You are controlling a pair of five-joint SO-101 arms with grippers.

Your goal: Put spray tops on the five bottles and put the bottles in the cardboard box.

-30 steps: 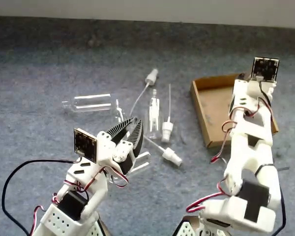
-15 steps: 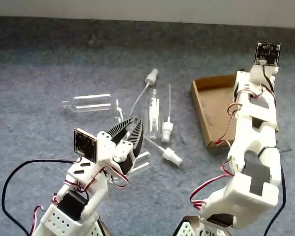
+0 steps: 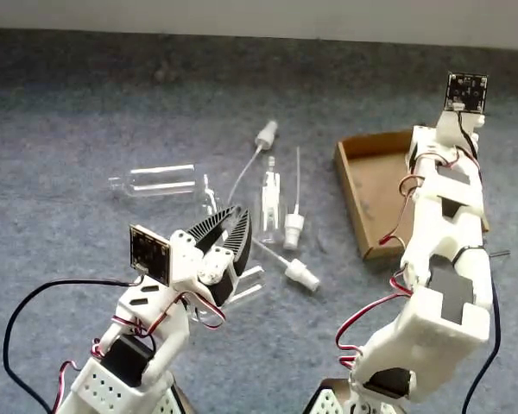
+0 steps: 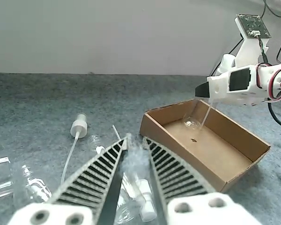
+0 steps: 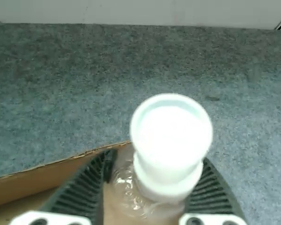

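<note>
- The right gripper [image 5: 155, 161] has its fingers pinched on a clear bottle [image 5: 171, 136] that wears a white spray top.
- In the left wrist view, this bottle hangs tilted over the open box [image 4: 210, 150], with its lower end above the box floor.
- The box sits on grey carpet [image 3: 86, 112], under the stretched-out right arm.
- The left gripper [image 4: 136, 139] is low over the carpet with its fingers spread. A second bottle [image 4: 138, 187] lies in the gap between them; I cannot tell whether the fingers touch it.
- A third bottle [image 3: 155, 181] lies on its side, apart from the left gripper.
- Three loose tops lie between this bottle and the box: a far top [image 3: 266, 134], a middle top [image 3: 293, 226] and a near top [image 3: 302, 276].
</note>
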